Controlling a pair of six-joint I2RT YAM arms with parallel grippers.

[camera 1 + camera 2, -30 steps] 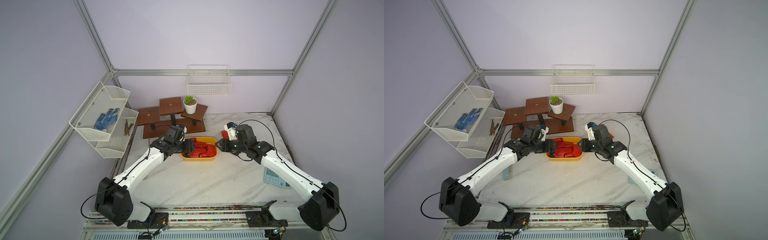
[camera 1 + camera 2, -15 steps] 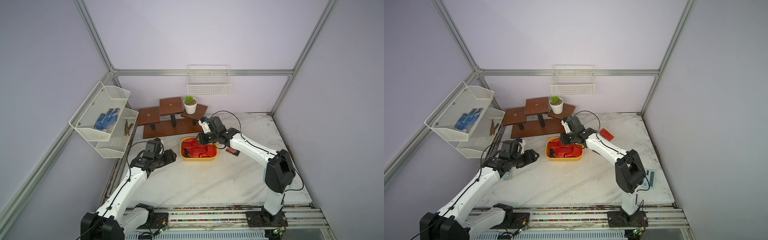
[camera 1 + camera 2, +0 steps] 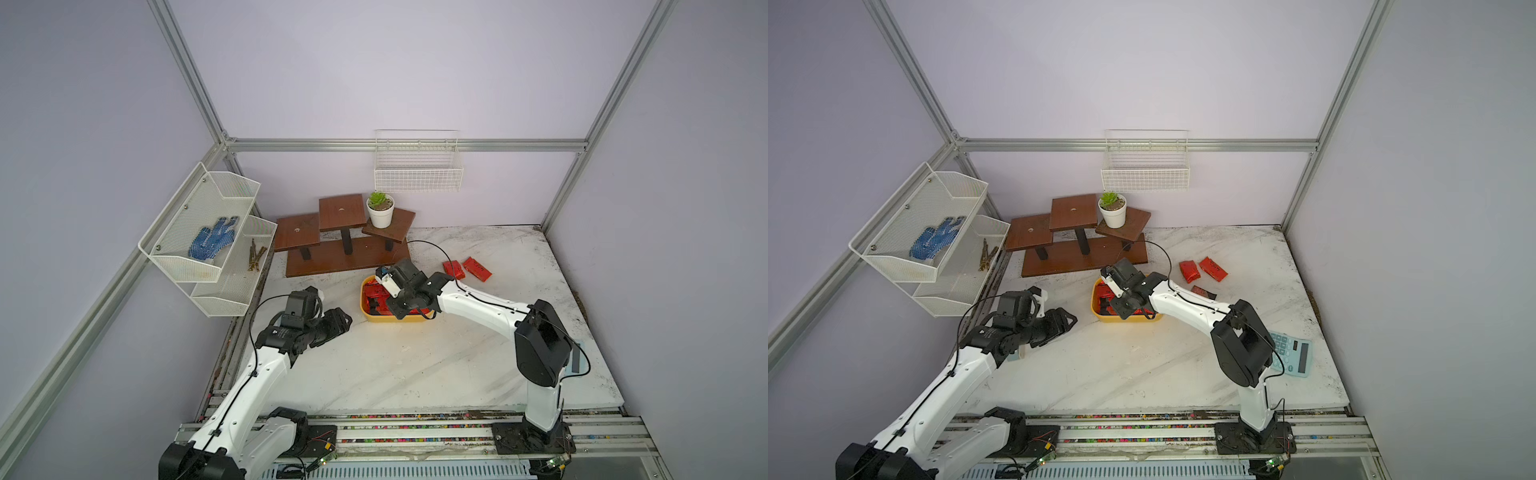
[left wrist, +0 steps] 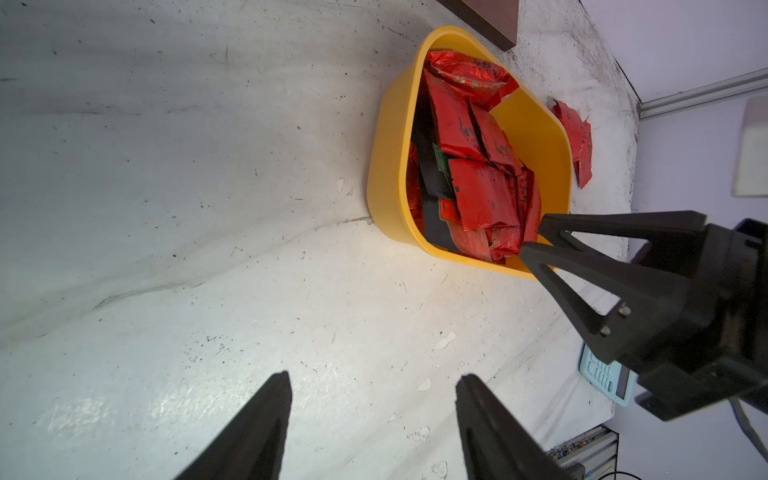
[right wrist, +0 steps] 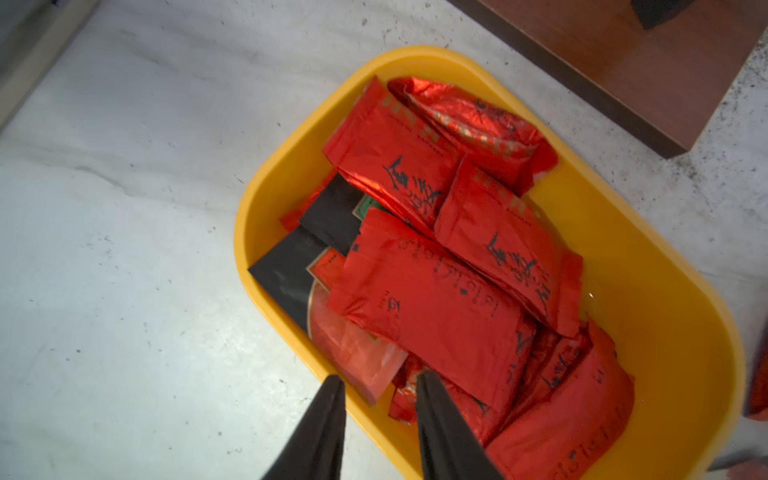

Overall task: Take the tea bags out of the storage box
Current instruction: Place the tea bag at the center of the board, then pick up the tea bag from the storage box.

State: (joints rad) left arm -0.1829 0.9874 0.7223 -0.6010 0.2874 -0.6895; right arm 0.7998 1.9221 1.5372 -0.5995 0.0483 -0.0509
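Yellow box (image 3: 395,319): mid table (image 3: 415,374), just in front of wooden stand (image 3: 345,253); long axis parallel to the stand's base edge, open side up
Tea bags (image 5: 498,249): most sit in the box, piled and overlapping; red foil ones lie roughly lengthwise along the box, a bit skewed; black flat ones under them at one end
Top pouch (image 5: 432,299): flat on the pile, long axis along the box, one short end towards the right claw
Taken out: two red pouches (image 3: 454,269) on bare table right of the box, black sachet (image 3: 1203,292) near the right arm
Right claw (image 5: 380,386): over the box rim on the side away from the stand; jaws partly apart, one finger outside the wall, one over the pile; packet corner shows in the gap, nothing pinched
Why there: probably lining up on a loose packet edge, flat faces give no hold
Left claw (image 4: 372,382): jaws wide, empty, over bare table left of the box, aimed at it; likely parked clear of the other arm
Progress: early, box looks mostly full
Risk: outer finger may catch the rim and drag the box
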